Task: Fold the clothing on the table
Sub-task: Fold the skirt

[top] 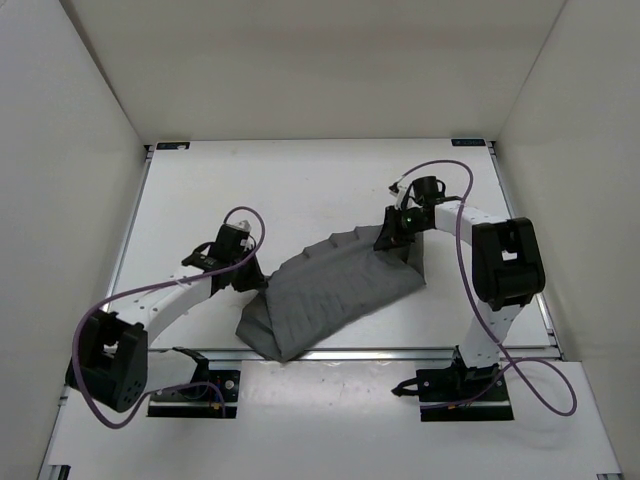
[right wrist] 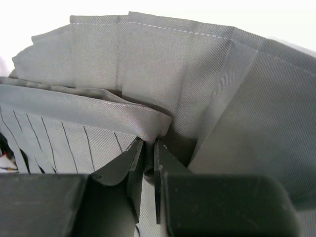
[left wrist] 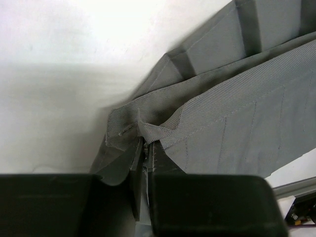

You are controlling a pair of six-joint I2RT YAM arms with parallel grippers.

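The clothing (top: pixel 330 290) is a dark grey pleated, fan-shaped piece lying across the white table (top: pixel 300 190), stretched between both arms, its near corner close to the front rail. My left gripper (top: pixel 250 275) is shut on the clothing's left edge; the left wrist view shows a bunched hem (left wrist: pixel 148 129) pinched between the two dark fingers (left wrist: pixel 160 160). My right gripper (top: pixel 400 243) is shut on a fold at the clothing's upper right. In the right wrist view a rolled fold of the clothing (right wrist: pixel 148 126) sits clamped at the fingertips, with pleats (right wrist: pixel 64 143) spreading left.
White walls enclose the table on three sides. Metal rails run along the table's left edge (top: pixel 130 240), right edge and the front edge (top: pixel 400 352). Purple cables (top: pixel 450 170) loop off both arms. The arm bases (top: pixel 460 385) are bolted at the near side.
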